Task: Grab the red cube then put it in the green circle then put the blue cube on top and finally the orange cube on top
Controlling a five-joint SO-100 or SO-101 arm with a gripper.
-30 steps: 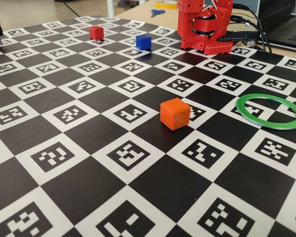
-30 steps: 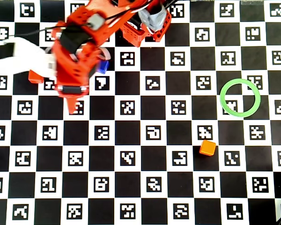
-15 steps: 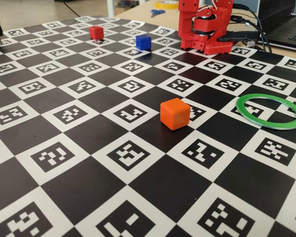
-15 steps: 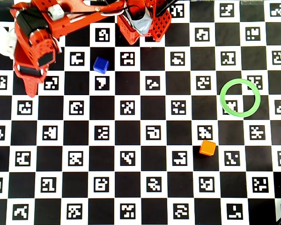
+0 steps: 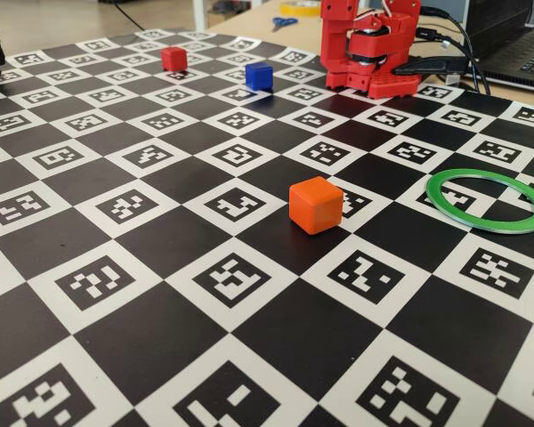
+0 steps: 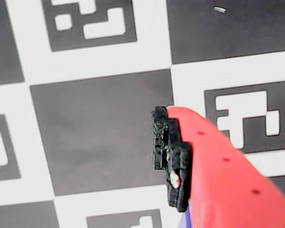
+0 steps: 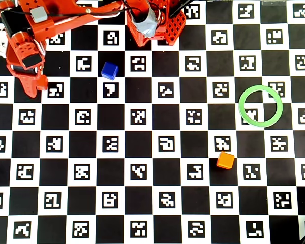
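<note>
Red cube [image 5: 173, 59] sits at the board's [image 5: 160, 302] far corner in the fixed view, blue cube [image 7: 109, 70] nearby. Green circle [image 7: 261, 105] lies empty; orange cube [image 7: 225, 160] just beside it. Gripper [image 7: 34, 87] jaw state: cannot tell. No readable writing.

Low side, top-down, close wrist cameras.

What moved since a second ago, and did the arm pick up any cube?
The arm swung left in the overhead view, uncovering the blue cube; its gripper now sits near the red cube. Nothing was picked up. The cubes, including the orange cube, and the green circle stayed put.
</note>
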